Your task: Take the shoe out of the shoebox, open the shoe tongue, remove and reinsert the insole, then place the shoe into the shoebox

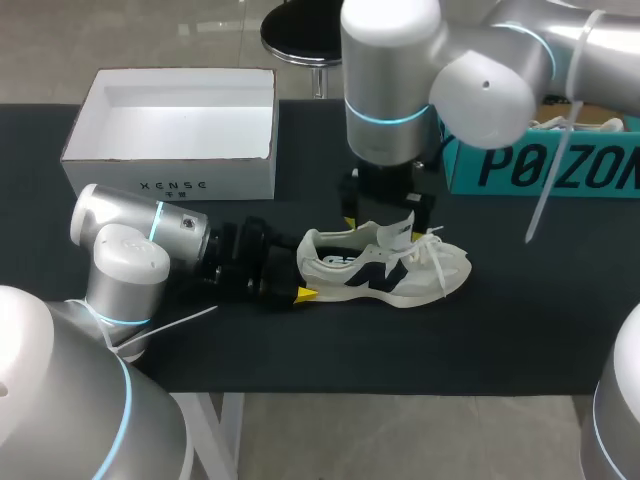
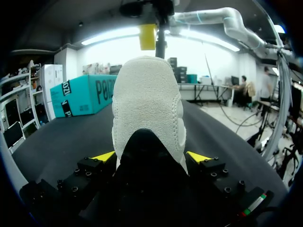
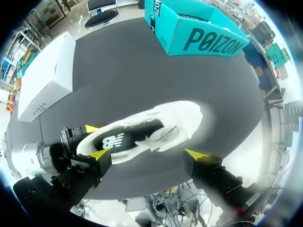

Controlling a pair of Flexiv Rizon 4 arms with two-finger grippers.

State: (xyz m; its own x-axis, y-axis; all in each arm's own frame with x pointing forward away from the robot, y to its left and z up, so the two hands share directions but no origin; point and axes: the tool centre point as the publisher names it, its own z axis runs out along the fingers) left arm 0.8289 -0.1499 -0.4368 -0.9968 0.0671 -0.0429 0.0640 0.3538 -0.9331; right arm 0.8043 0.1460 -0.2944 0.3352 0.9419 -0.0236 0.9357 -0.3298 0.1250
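A cream shoe [image 1: 385, 268] with a navy logo lies on its sole on the black table, toe pointing right and tongue standing up. My left gripper [image 1: 303, 266] comes in from the left and is shut on the shoe's heel [image 2: 147, 109], one yellow tip on each side. My right gripper [image 1: 385, 215] hangs open just above the middle of the shoe [image 3: 142, 132], its fingers wide apart with nothing between them. The white shoebox [image 1: 170, 150] stands open and empty at the back left, apart from both grippers.
A teal box [image 1: 540, 165] stands at the back right, behind my right arm. The table's front edge runs close below the shoe. My left arm's body fills the front left corner.
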